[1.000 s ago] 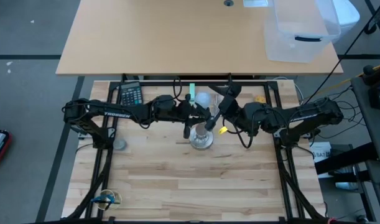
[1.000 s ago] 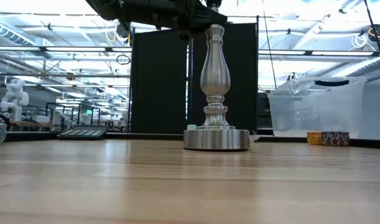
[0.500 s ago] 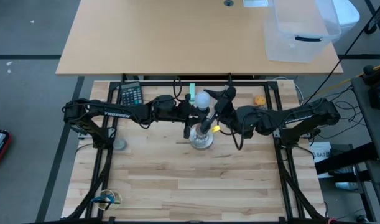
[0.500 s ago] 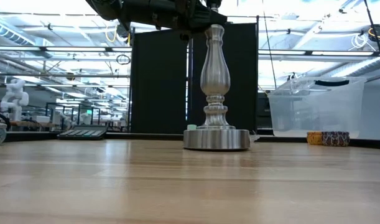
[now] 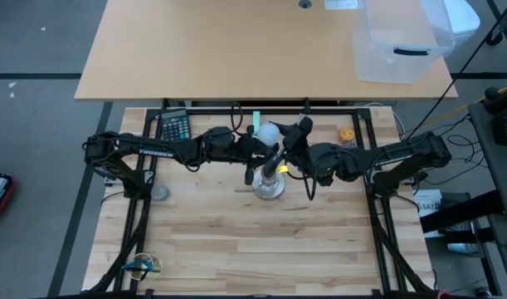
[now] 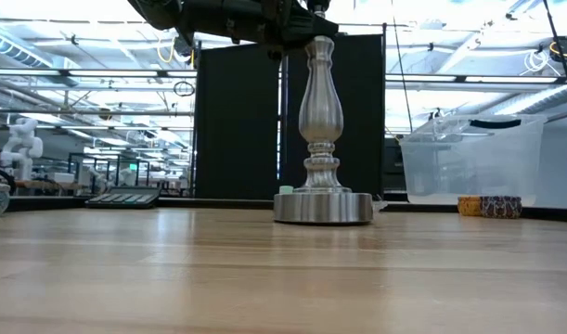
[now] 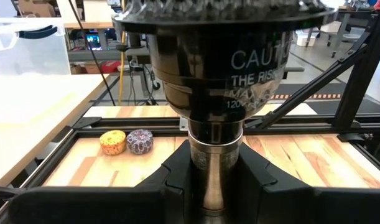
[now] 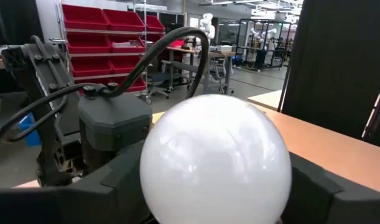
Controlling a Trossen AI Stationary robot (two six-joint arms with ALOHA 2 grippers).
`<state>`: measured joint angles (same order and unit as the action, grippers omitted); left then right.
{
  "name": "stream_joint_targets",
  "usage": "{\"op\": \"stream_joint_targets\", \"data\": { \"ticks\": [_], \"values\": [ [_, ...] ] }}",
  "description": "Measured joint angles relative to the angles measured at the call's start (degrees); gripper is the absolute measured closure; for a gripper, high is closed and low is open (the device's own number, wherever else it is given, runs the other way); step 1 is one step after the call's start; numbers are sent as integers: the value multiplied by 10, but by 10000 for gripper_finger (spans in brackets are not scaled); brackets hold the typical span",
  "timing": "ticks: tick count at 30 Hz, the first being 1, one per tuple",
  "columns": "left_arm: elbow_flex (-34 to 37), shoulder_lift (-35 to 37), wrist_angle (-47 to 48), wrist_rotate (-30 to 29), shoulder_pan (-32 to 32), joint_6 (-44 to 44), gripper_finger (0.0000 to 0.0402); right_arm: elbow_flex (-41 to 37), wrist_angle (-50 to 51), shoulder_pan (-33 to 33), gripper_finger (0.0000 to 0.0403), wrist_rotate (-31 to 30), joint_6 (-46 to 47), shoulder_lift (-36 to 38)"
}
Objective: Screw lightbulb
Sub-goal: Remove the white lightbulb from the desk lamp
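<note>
In my left wrist view, white letters on the black socket [image 7: 227, 56] read "CAUTI", "THE RISK", "MAX" and "120", cut at the edge. My left gripper [image 7: 216, 186] is closed on the silver neck of the lamp stand [image 7: 216, 168], one dark finger [image 7: 177, 183] touching each side.

My right wrist view is filled by the round white frosted lightbulb [image 8: 216, 158]. My right gripper [image 8: 217, 205] has its fingers [image 8: 115, 180] on both sides of it; whether they press it, I cannot tell.

The high view places the lightbulb [image 5: 269, 133] at centre frame, between both grippers, above the stand's round base [image 5: 268, 188]. Only the low view shows the whole silver baluster stand [image 6: 322, 130] upright on the wooden table [image 6: 264, 269].

Farther, two small patterned round objects [image 7: 127, 141] lie near the table edge.
</note>
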<state>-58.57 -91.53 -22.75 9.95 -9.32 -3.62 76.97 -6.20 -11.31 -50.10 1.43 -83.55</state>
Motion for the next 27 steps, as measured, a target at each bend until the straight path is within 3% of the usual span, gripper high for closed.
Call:
{"op": "stream_joint_targets", "data": {
  "ticks": [2,12,27],
  "values": [
    [0,0,0,0,0,0,330,0,0,0,161,0,-4,0],
    [0,0,6,13,0,-4,330,0,4,-7,162,10,-53,2],
    [-1,0,6,142,-9,-48,330,1,84,-6,163,117,-119,32]
  ]
}}
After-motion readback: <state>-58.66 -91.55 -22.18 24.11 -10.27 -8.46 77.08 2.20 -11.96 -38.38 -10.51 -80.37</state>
